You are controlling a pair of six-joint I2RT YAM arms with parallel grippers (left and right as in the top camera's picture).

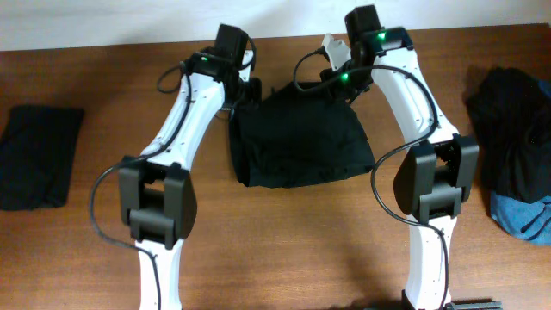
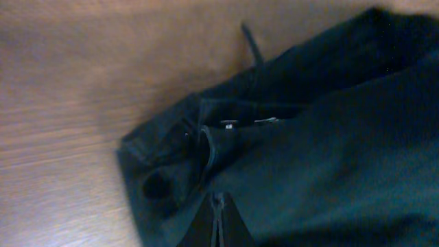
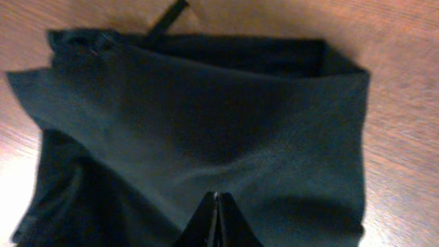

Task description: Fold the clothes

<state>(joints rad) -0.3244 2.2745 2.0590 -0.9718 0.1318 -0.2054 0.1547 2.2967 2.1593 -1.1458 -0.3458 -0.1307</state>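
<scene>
The black trousers (image 1: 301, 142) lie in the middle of the table (image 1: 86, 258), bunched into 1 short, wide shape. I count 4 pieces of clothes in all. 1 is the trousers. 1 is a flat black piece (image 1: 34, 157) far to the left, right at the left edge of the picture. 1 is a black heap (image 1: 508, 129) far to the right, and 1 is a blue piece (image 1: 527, 215) that pokes out from under that heap. There are 2 arms and 2 grippers. The top of the trousers is near the far edge of the table, where the wood meets a white strip. In front of the trousers, between the 2 arms, the brown wood is bare, and there is bare wood on both sides before the other clothes start. The left gripper (image 2: 218, 200) is at the top left corner of the trousers, by the waistband and 1 small shiny button (image 2: 228, 124). Its fingers are squeezed together above the black cloth. The right gripper (image 3: 216, 202) is at the top right corner. Its fingers are squeezed together too, and the cloth lies below them, so it holds nothing. 1 thin black strap (image 3: 168, 15) sticks out from the top of the trousers onto the wood.
</scene>
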